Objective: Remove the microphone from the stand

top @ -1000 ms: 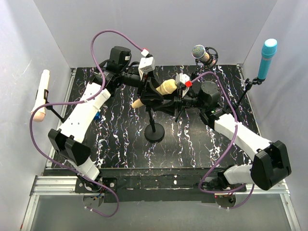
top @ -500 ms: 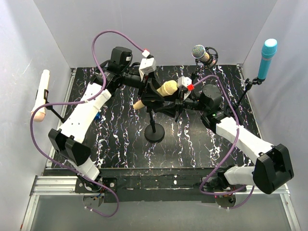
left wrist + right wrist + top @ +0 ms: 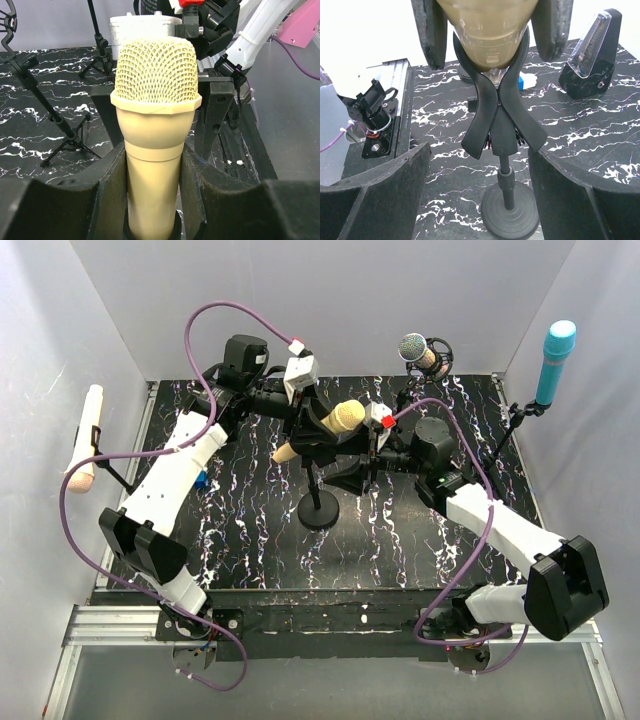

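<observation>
Beige mic (image 3: pixel 335 423) sits at ctr of the top view, tilted, mesh head up-right, tail end down-left. Its tapered lower end is seated in the forked clip of the black stand (image 3: pixel 319 512). In the R wrist view the clip's two prongs hug the mic (image 3: pixel 487 30) from below, and the stand (image 3: pixel 499 115) runs down to a round base at bottom ctr.

L gripper (image 3: pixel 312 430) comes in from upper left and is clamped on the mic body just below the head. In the L wrist view both black pads press the barrel of the mic (image 3: pixel 155 125), one per side, w/ the L gripper (image 3: pixel 154 195) low in frame.

R gripper (image 3: pixel 355 455) reaches in from the right and is spread wide, holding nothing. In the R wrist view its fingers (image 3: pixel 375 195) sit at the lower corners, w/ the stand post between them, not touching. R gripper (image 3: pixel 480 200) is level w/ the post.

Black marbled table (image 3: pixel 250 530) carries it all. A silver-head mic (image 3: pixel 415 348) stands at upper ctr-right, a blue mic (image 3: pixel 555 355) at upper right and a cream mic (image 3: pixel 85 435) at the left edge. A black metronome (image 3: pixel 592 55) is at upper right of the R wrist view. Purple cables (image 3: pixel 215 315) loop over both arms.
</observation>
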